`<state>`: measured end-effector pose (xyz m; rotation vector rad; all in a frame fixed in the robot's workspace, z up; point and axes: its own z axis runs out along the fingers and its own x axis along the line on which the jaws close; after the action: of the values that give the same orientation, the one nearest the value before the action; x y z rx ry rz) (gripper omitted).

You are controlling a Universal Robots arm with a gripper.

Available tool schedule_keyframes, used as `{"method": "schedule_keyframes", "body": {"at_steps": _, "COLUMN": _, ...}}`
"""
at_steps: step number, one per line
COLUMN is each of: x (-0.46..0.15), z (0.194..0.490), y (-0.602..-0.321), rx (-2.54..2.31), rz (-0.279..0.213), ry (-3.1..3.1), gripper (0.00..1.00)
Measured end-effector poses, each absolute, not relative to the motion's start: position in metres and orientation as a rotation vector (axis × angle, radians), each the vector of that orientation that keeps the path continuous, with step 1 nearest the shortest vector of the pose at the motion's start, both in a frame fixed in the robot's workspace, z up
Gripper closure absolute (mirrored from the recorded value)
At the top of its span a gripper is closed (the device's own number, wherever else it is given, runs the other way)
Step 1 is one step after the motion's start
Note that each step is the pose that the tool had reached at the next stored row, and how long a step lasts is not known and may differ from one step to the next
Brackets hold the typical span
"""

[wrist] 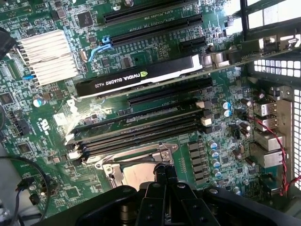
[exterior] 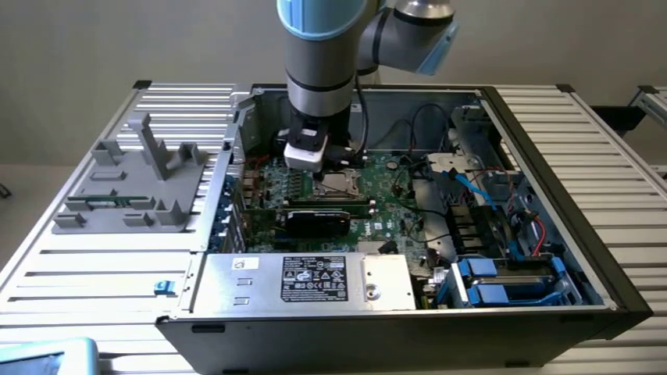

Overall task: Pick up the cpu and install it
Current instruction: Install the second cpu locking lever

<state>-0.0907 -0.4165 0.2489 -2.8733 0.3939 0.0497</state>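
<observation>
Gripper (wrist: 162, 181), fingers pressed together, hangs directly above the motherboard's CPU socket (wrist: 136, 172), where the cpu (wrist: 137, 178) appears seated, tan face showing just beside the fingertips.

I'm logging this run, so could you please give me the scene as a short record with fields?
arm: reaches down into the open case
gripper: low over the socket
cpu: metal top seen in the socket frame, partly hidden by the gripper
graphics card: black, standing in a slot beside the memory slots
heatsink: silver fins on the board
power supply: silver box with a label, at the case's near edge
grey fixture: on the table, exterior view's left
</observation>
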Motion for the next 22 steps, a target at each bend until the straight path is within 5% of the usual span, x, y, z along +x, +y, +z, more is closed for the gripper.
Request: {"method": "schedule_keyframes", "body": {"at_steps": 22, "x": -0.096, "z": 0.23, "y": -0.422, "rx": -2.828, "rz": 0.085, "ry": 0.422, "gripper": 0.89}}
